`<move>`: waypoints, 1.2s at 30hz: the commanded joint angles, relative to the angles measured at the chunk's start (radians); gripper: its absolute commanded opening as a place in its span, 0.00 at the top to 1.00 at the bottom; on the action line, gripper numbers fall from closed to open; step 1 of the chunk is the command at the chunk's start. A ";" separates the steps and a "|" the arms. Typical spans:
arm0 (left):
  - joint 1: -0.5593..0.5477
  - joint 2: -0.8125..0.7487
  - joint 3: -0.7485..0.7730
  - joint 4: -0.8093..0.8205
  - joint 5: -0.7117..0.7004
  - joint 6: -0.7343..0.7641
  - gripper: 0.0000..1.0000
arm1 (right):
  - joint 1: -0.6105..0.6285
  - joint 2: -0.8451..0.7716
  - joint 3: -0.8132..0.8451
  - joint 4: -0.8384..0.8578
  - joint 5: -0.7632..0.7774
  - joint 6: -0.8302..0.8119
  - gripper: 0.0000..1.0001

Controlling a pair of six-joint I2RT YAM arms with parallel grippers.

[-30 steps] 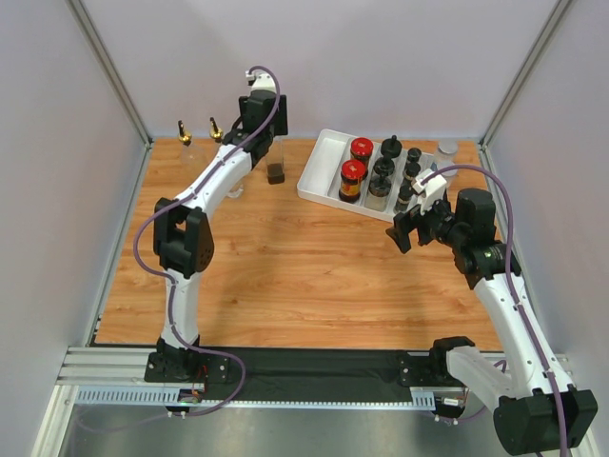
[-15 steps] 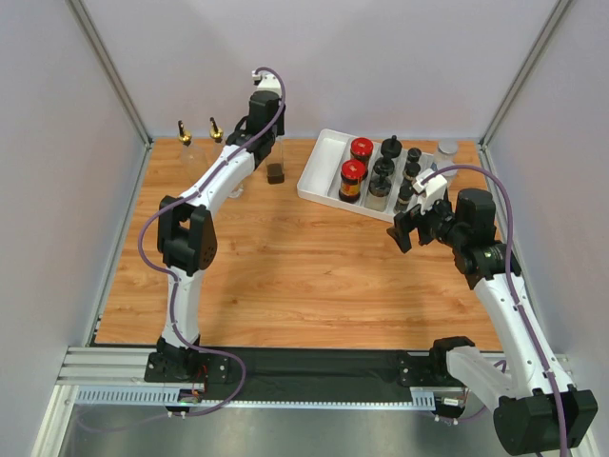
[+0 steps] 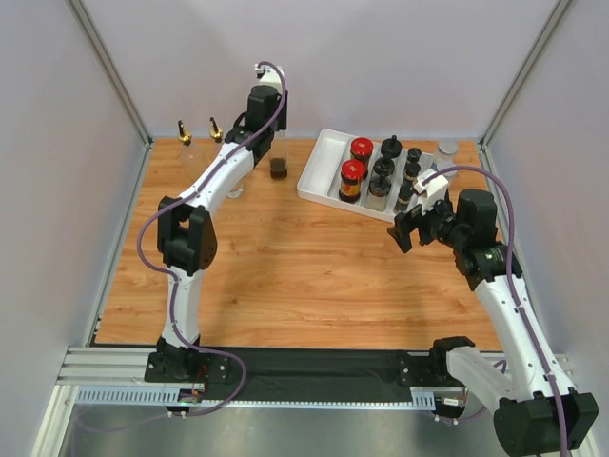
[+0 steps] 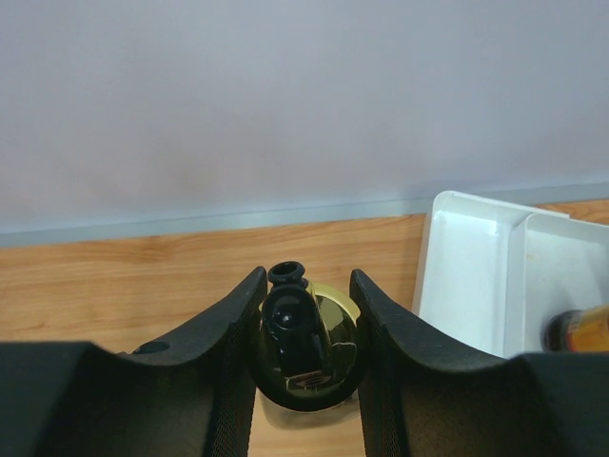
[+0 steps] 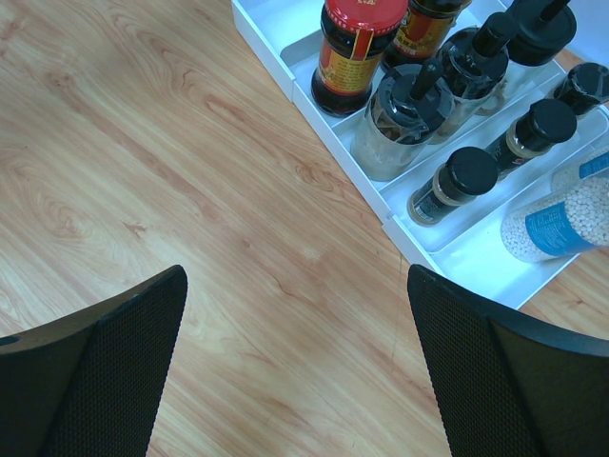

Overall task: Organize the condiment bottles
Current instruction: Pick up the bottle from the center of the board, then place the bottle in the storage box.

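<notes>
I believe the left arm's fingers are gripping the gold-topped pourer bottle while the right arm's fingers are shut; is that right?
Not quite. The left arm's fingers do grip the gold-topped pourer bottle, but the right arm's fingers are wide open, with nothing between them, above the wooden table beside the white tray. The right wrist view shows it.

Left end effector (image 4: 306,282) hides the top of the pourer bottle (image 4: 310,367).

Robot lab test cell. Left arm (image 3: 217,179) and right arm (image 3: 504,295) mounted on aluminium extrusion rail (image 3: 105,367) at frame bottom. Wood-look counter (image 3: 285,276) boxed in by plain grey panels (image 3: 381,67).
</notes>
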 commanded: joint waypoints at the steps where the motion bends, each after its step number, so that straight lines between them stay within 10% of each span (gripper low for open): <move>1: -0.002 -0.094 0.103 0.144 0.031 -0.023 1.00 | -0.003 -0.019 0.010 0.027 0.010 -0.011 0.00; 36: -0.105 0.165 0.390 0.242 0.091 -0.155 1.00 | -0.001 -0.024 0.010 0.027 -0.001 -0.003 0.00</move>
